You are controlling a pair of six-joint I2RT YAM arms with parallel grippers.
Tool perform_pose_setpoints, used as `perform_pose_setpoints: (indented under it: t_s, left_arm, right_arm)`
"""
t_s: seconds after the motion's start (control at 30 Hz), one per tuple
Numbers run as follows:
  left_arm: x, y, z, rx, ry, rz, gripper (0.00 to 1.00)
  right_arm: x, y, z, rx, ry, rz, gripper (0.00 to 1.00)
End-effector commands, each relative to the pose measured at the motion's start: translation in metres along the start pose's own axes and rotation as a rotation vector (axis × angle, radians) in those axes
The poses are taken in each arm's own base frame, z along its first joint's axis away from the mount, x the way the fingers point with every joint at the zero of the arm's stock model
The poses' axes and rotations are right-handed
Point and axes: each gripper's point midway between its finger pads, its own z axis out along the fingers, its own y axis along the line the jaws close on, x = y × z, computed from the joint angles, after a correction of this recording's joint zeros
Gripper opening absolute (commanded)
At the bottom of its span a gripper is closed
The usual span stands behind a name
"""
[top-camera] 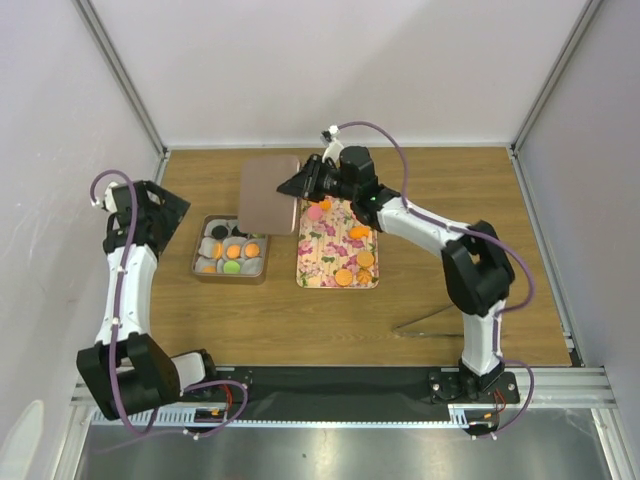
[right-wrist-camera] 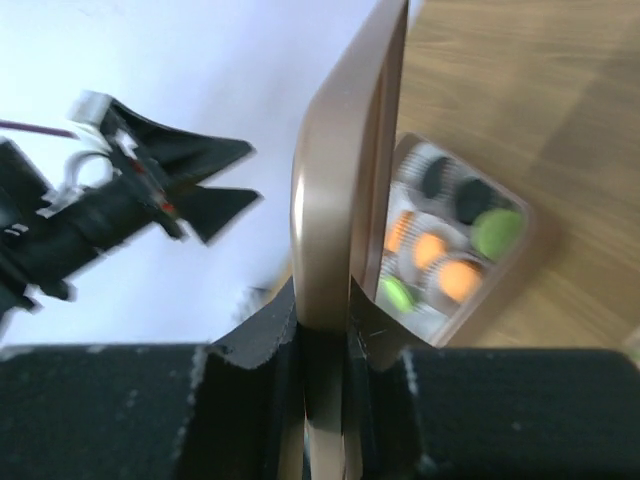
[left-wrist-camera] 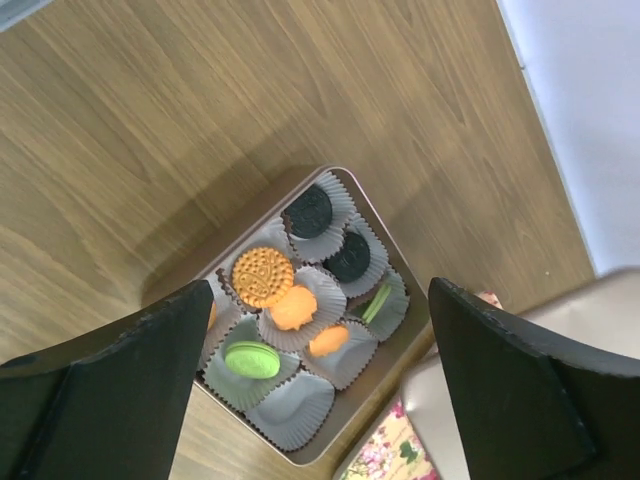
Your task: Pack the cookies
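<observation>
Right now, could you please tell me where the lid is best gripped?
By the lid's rim nearest the tray, coming in edge-on from that side, as the right fingers do. It is a broad flat sheet, too wide to span, but its shallow lip fits between them.

Pale walls (top-camera: 330, 60) enclose a wooden table (top-camera: 420, 300).

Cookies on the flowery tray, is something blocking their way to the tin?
Partly. The lid, clamped in the right gripper, hangs over the tin's far right corner, next to the tray with the cookies.
</observation>
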Motion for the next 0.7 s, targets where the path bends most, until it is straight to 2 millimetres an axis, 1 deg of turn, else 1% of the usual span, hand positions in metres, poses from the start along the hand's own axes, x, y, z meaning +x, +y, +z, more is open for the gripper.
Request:
perform_pose_setpoints:
  t_s: [0.0, 0.03, 0.07, 0.1, 0.13, 0.17, 0.2, 0.23, 0.27, 0.3, 0.33, 0.37, 0.43, 0.47, 0.5, 0.57, 0.6, 0.63, 0.67]
  left_arm:
    - [-0.026, -0.013, -0.001, 0.034, -0.087, 0.039, 0.96]
    - [-0.028, -0.015, 0.002, 0.035, -0.091, 0.048, 1.0]
    - [-0.03, -0.015, 0.003, 0.033, -0.098, 0.053, 1.0]
    - [-0.03, -0.015, 0.005, 0.034, -0.101, 0.068, 1.0]
    - [-0.034, -0.021, 0.005, 0.063, -0.113, 0.082, 1.0]
    - [-0.033, -0.023, 0.007, 0.074, -0.112, 0.082, 1.0]
    - [-0.035, -0.024, 0.008, 0.079, -0.114, 0.099, 1.0]
    - [-0.034, -0.023, 0.01, 0.07, -0.109, 0.102, 1.0]
    - [-0.032, -0.02, 0.016, 0.053, -0.092, 0.108, 1.0]
    - [-0.032, -0.019, 0.018, 0.047, -0.091, 0.122, 1.0]
    - [-0.031, -0.017, 0.02, 0.036, -0.086, 0.129, 1.0]
    - [-0.03, -0.015, 0.023, 0.026, -0.08, 0.138, 1.0]
    - [-0.027, -0.011, 0.027, 0.013, -0.075, 0.151, 1.0]
    - [-0.025, -0.009, 0.03, 0.007, -0.067, 0.158, 1.0]
    - [-0.023, -0.006, 0.032, -0.001, -0.06, 0.16, 1.0]
    - [-0.019, -0.003, 0.036, -0.008, -0.048, 0.168, 1.0]
    - [-0.016, 0.0, 0.038, -0.014, -0.043, 0.168, 1.0]
    - [-0.015, 0.001, 0.04, -0.017, -0.039, 0.168, 1.0]
    - [-0.014, 0.002, 0.04, -0.016, -0.035, 0.17, 1.0]
  right_arm:
    - [-0.033, 0.057, 0.007, -0.31, -0.079, 0.117, 0.0]
    - [-0.025, 0.042, 0.019, -0.3, -0.062, 0.197, 0.0]
    - [-0.024, 0.037, 0.024, -0.299, -0.067, 0.223, 0.0]
    - [-0.026, 0.04, 0.027, -0.327, -0.08, 0.238, 0.0]
    - [-0.023, 0.036, 0.036, -0.344, -0.084, 0.279, 0.0]
    - [-0.016, 0.027, 0.041, -0.33, -0.069, 0.313, 0.0]
    - [-0.014, 0.036, 0.046, -0.366, -0.07, 0.314, 0.0]
    - [-0.013, 0.037, 0.049, -0.376, -0.07, 0.326, 0.0]
    - [-0.006, 0.028, 0.057, -0.366, -0.061, 0.366, 0.0]
    - [-0.007, 0.035, 0.059, -0.395, -0.069, 0.366, 0.0]
    - [-0.001, 0.037, 0.063, -0.405, -0.058, 0.382, 0.0]
    - [0.005, 0.032, 0.069, -0.405, -0.05, 0.406, 0.0]
    - [0.009, 0.034, 0.074, -0.412, -0.041, 0.415, 0.0]
    - [0.016, 0.035, 0.078, -0.41, -0.032, 0.421, 0.0]
    - [0.02, 0.031, 0.082, -0.403, -0.028, 0.427, 0.0]
    - [0.029, 0.034, 0.087, -0.404, -0.016, 0.435, 0.0]
    - [0.035, 0.028, 0.091, -0.396, -0.006, 0.446, 0.0]
    - [0.036, 0.03, 0.093, -0.402, -0.003, 0.446, 0.0]
    - [0.042, 0.029, 0.095, -0.397, 0.007, 0.453, 0.0]
